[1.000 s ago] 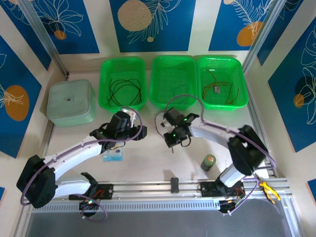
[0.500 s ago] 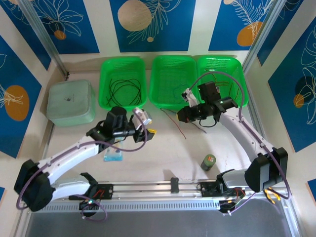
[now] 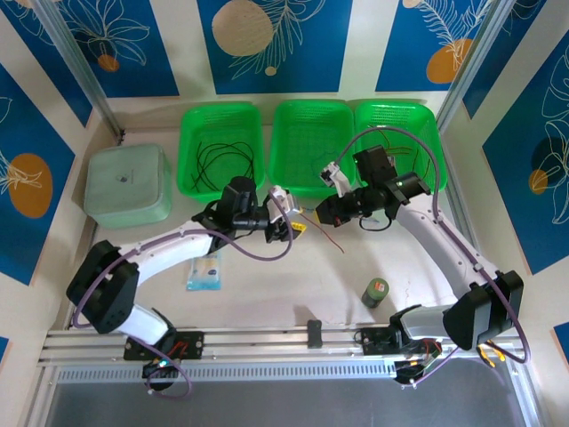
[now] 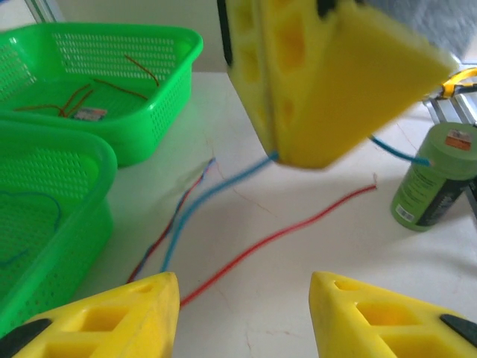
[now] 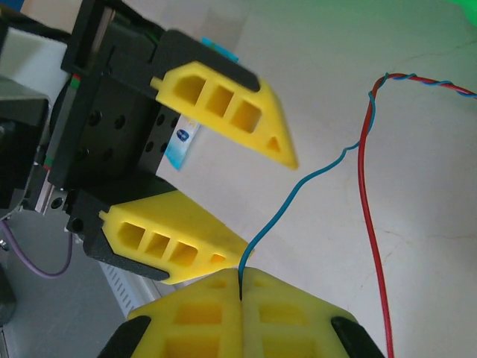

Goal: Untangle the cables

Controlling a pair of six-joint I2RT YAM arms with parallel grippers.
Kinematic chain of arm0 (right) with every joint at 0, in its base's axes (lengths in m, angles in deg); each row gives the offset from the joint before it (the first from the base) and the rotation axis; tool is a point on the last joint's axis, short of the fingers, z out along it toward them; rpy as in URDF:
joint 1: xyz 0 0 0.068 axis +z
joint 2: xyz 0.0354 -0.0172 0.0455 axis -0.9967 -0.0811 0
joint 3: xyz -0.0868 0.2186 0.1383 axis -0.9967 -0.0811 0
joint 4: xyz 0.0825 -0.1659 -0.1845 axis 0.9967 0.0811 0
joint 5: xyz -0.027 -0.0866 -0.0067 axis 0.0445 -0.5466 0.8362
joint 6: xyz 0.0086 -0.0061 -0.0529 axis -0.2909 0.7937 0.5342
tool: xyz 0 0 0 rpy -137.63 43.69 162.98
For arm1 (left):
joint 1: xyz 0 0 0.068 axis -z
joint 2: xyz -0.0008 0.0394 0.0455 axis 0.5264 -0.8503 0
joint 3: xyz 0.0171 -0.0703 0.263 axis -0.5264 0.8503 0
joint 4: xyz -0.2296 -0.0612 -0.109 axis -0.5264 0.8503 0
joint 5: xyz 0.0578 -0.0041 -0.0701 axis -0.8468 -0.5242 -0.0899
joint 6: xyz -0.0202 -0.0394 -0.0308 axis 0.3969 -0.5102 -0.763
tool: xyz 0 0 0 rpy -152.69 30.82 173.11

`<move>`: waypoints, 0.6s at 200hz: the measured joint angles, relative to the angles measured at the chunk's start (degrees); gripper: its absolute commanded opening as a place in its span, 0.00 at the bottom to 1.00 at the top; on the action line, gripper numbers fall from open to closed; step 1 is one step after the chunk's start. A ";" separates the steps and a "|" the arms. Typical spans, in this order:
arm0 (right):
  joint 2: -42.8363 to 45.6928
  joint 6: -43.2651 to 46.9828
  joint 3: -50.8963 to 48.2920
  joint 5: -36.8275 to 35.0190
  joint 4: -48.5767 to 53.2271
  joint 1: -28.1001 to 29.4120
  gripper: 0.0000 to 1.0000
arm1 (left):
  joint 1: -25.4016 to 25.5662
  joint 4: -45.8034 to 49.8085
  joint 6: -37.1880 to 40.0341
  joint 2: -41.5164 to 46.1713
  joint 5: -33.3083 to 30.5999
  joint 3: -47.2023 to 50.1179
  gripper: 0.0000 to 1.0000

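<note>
**A:** The left arm (image 3: 169,247) lay stretched low toward the middle, and the left gripper (image 3: 289,222) pointed straight at its partner.

**B:** And the jaws?

**A:** They stood apart. The two yellow fingers (image 4: 112,321) had a clear gap and nothing between them.

**B:** And the right arm (image 3: 437,236)?

**A:** It was bent at the elbow, reaching inward. The right gripper (image 3: 318,213) hung just ahead of the left fingertips, nose to nose but not touching. Its fingers were pressed flat together, pinching a blue cable (image 5: 298,190) right at the tips.
</note>
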 measured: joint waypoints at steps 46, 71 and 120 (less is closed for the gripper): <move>1.40 -0.63 0.00 -0.24 0.11 0.33 0.00 | 0.79 -4.70 -0.66 -2.49 0.79 -2.95 0.49; 2.03 -0.68 0.00 -0.24 0.11 0.59 0.00 | 1.55 -4.22 -0.39 -4.02 1.33 -4.63 0.30; 3.87 -3.45 -0.42 -1.66 -1.57 -0.44 0.51 | 2.64 -2.54 -1.68 -6.32 2.10 -7.85 0.00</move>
